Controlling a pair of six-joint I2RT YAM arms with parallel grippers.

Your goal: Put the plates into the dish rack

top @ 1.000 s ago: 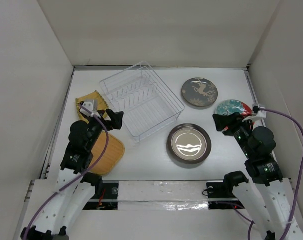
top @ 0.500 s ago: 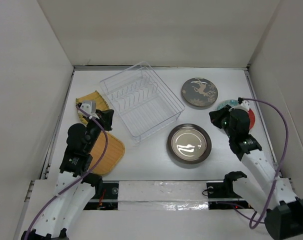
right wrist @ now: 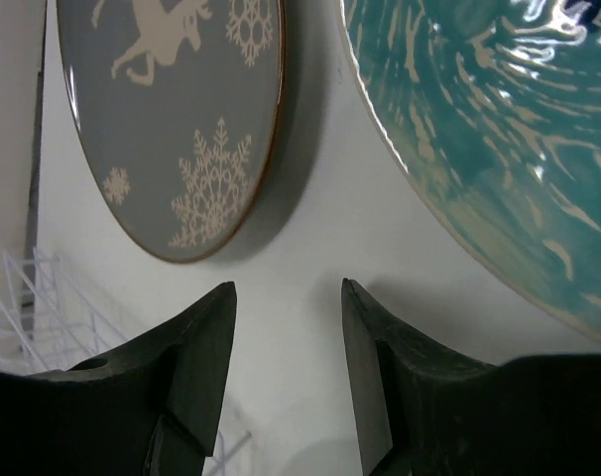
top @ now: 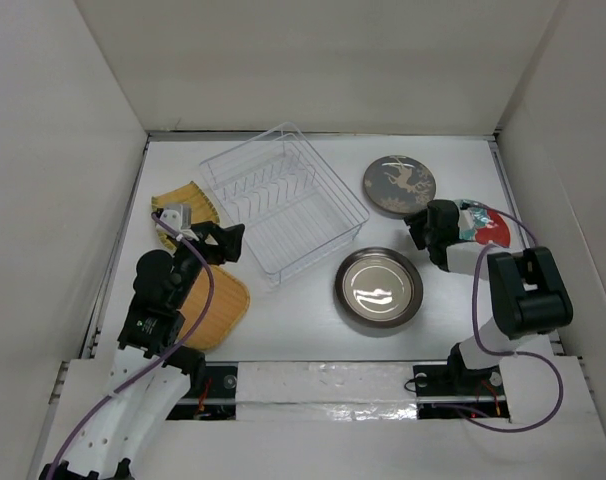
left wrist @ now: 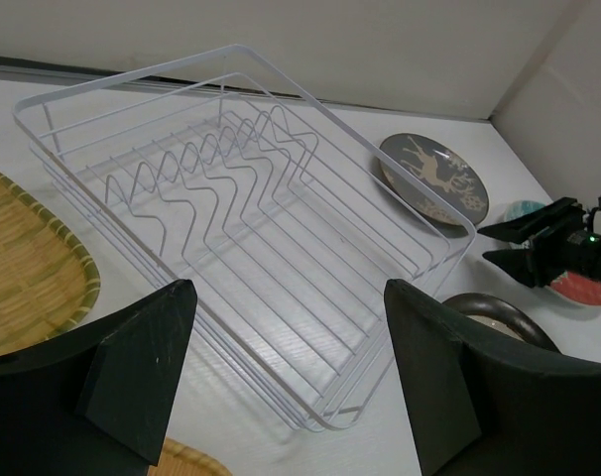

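Step in hand, as judged: first pick-up with the right hand (right wrist: 286, 297). Locate it low over the bare white desk (top: 283, 325), fingers apart and empty, between the dark round plate with pale animal motif (top: 399, 185) and the red plate with teal flowers (top: 491, 230). Commit to one rim; slip one finger under its edge, then close firmly. Lift, tilt upright, seat between the prongs of the clear wire dish rack (top: 305, 222), to the left and holding no plate yet. Route clear of the left hand (left wrist: 289, 297), likewise apart and empty beside the rack. Avoid nudging the shiny dark-rimmed silver plate (top: 378, 287).
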